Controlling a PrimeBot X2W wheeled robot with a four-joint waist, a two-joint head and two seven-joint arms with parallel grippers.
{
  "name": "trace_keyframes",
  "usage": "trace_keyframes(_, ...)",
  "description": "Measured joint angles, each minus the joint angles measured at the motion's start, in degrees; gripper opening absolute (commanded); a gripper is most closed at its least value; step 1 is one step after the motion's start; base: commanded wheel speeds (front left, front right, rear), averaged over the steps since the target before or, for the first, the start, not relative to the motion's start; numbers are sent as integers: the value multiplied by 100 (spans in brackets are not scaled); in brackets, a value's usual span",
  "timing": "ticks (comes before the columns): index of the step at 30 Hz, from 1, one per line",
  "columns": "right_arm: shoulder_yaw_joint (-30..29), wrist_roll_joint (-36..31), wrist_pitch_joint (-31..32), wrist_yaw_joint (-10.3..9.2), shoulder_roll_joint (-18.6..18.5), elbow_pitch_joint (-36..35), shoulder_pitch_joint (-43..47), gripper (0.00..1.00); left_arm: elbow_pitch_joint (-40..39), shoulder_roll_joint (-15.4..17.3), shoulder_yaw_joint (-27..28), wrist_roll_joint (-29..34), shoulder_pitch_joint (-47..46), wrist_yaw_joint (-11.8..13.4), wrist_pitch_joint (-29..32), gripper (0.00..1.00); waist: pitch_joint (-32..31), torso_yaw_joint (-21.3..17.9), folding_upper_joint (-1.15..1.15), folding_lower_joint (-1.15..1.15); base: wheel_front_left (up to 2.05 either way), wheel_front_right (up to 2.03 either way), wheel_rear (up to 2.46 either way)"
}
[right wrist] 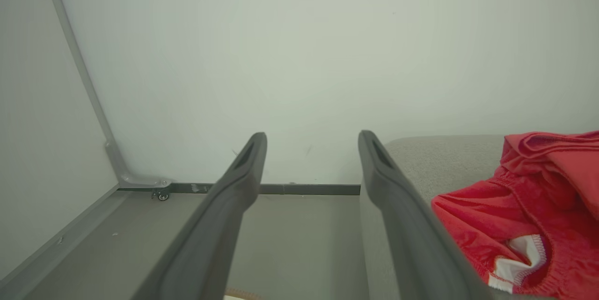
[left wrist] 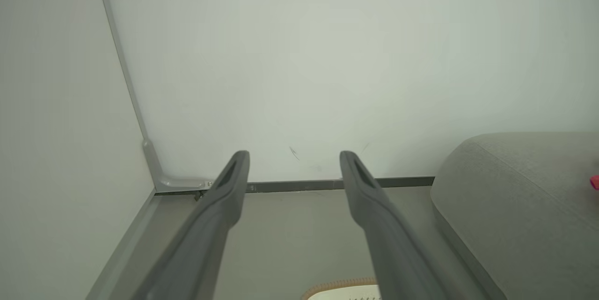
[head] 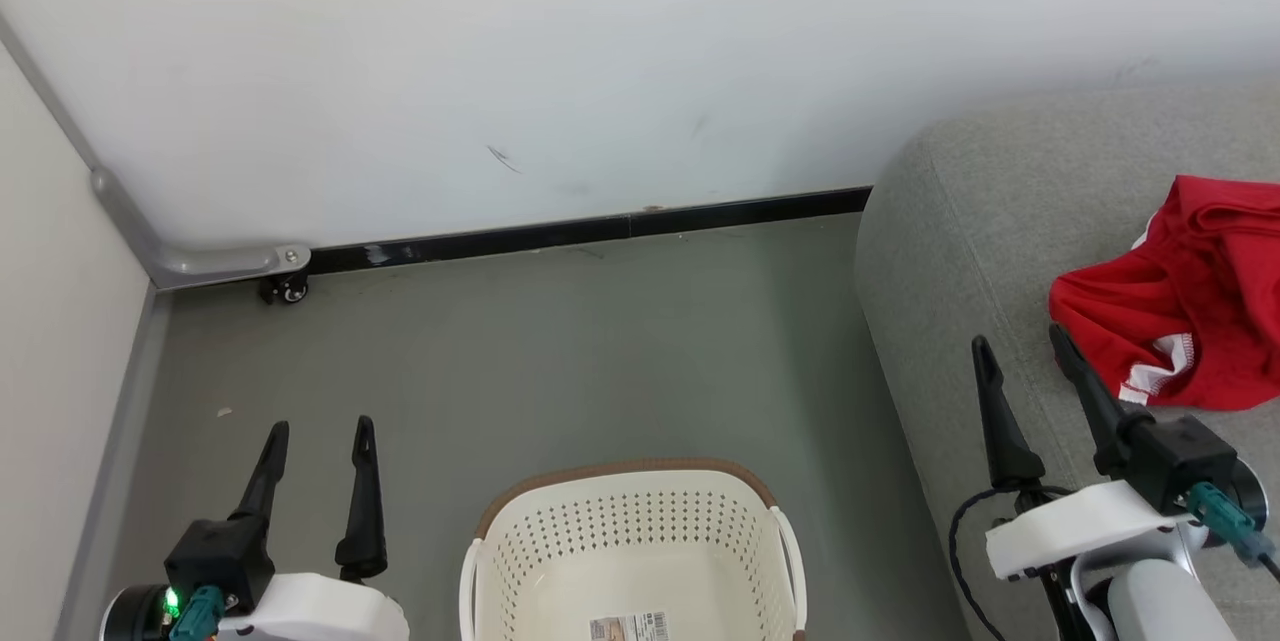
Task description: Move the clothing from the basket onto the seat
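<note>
Finds the clothing [head: 1190,311] crumpled on the seat [head: 980,211], red folds with white stitched trim, just beside the right hand [head: 1019,335]. Loses part of it past the head view's right border, so cannot tell one garment from two. Shows that hand released, both dark fingers spread wide above the seat's rounded edge, grasping nothing; cannot tell contact between outer fingertip and cloth. Shows the left hand [head: 321,424] likewise released, fingers apart over the floor [head: 560,351], left of the basket [head: 630,469] and apart from it. Cuts the basket off at the bottom border: far brown rim, perforated wall and a bare stretch of base with a paper label [head: 628,627] visible, near half hidden. Reduces the basket, in the left wrist view, to a sliver of rim at the bottom edge, and the clothing to a blurred red speck at the right border.
</note>
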Motion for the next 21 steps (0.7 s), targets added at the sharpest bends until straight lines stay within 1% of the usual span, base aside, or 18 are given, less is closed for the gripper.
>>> trace_keyframes(2,-89,-10,0,0,24,-132,215,100,43,-21,-38,2,81,-41,0,100,-91,60,0,0,0,0,0)
trace_keyframes(9,-196,-64,10,0,148,-370,659,100,141,-129,-130,10,84,-47,0,100,-259,163,0,0,0,0,0)
trace_keyframes(11,-237,-89,30,0,155,-437,765,100,181,-154,-166,10,84,-99,0,100,-296,180,0,0,0,0,0)
trace_keyframes(21,-292,-163,118,0,243,-746,1138,100,294,-193,-256,54,122,-148,0,100,-376,128,0,0,0,0,0)
